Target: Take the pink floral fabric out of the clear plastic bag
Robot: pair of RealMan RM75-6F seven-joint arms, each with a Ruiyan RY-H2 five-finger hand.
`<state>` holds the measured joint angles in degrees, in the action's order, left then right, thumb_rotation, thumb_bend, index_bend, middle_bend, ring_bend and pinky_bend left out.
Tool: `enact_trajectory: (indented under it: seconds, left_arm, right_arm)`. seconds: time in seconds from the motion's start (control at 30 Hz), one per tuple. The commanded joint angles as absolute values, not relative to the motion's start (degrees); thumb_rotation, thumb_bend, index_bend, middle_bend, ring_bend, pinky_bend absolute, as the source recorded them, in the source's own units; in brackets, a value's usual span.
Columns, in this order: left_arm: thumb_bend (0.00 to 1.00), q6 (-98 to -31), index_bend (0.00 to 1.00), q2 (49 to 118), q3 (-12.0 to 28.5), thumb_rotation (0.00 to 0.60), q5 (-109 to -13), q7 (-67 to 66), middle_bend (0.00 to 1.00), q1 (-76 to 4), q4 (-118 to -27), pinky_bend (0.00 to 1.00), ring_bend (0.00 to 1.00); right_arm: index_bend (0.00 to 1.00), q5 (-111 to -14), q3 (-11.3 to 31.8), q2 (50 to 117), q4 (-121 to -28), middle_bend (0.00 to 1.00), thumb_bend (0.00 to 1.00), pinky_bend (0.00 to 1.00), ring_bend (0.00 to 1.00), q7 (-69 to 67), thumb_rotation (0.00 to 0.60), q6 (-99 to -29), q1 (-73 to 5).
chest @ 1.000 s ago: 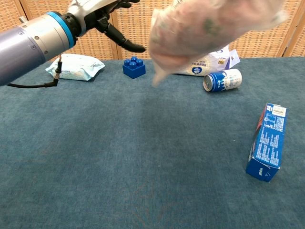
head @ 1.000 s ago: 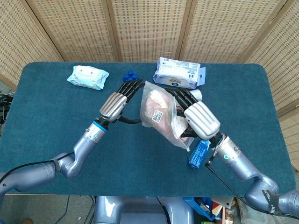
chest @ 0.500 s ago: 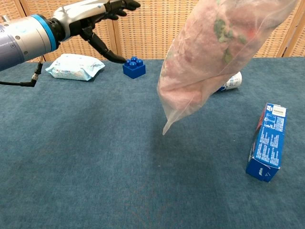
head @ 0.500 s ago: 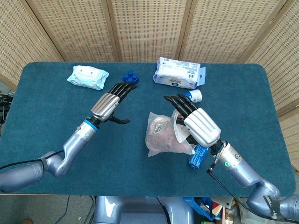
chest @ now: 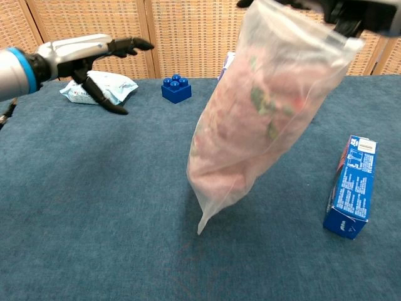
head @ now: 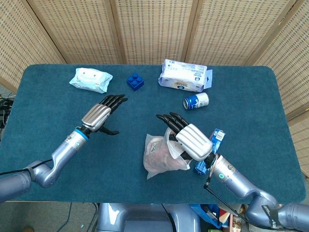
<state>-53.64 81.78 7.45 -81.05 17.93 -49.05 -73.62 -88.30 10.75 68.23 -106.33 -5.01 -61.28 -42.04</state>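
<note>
Fingers of the right hand (head: 192, 141) grip the clear plastic bag (chest: 263, 119) aloft; the pink floral fabric (chest: 235, 141) remains inside, left hand (head: 98, 116) spread empty.

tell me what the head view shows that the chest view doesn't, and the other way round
Only the head view shows the blue and white can lying near the white wipes pack, plus both silver forearms.

Only the chest view shows the clear plastic bag hanging clear of the blue table, its bottom corner just above the cloth, with the pink floral fabric inside.

Both show the right hand holding the bag's top, the left hand empty with fingers spread, the blue toy brick, the pale green wipes packet and the blue carton.
</note>
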Motion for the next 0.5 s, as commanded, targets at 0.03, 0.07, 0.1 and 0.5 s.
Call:
enact_trajectory:
  seconds: [0.03,0.07,0.1,0.5]
  left_arm:
    - [0.11,-54.0,0.04,81.63,5.18,0.6,-83.47,19.18,0.0,-47.89,-71.48,0.0,0.0]
    - [0.11,-54.01,0.04,81.8,4.62,0.6,-84.07,19.36,0.0,-47.73,-70.92,0.0,0.0]
    - [0.11,-54.0,0.04,81.91,4.27,0.6,-84.43,19.5,0.0,-47.63,-70.56,0.0,0.0]
    - [0.11,-58.1,0.04,83.83,0.8,0.6,-89.2,26.03,0.0,-45.0,-63.86,0.0,0.0]
  right_arm:
    - [0.81,-86.34,10.59,71.23,-104.89,0.0,0.69,0.0,0.0,-4.29,0.6,-59.89,-42.93]
    - [0.81,-85.99,10.67,71.74,-104.7,0.0,0.69,0.0,0.0,-4.28,0.6,-59.72,-43.08]
    - [0.81,-85.79,10.76,72.02,-104.56,0.0,0.69,0.0,0.0,-4.28,0.6,-59.63,-43.18]
    - [0.81,-82.0,13.0,76.96,-103.58,0.0,0.69,0.0,0.0,-4.05,0.6,-56.45,-46.44]
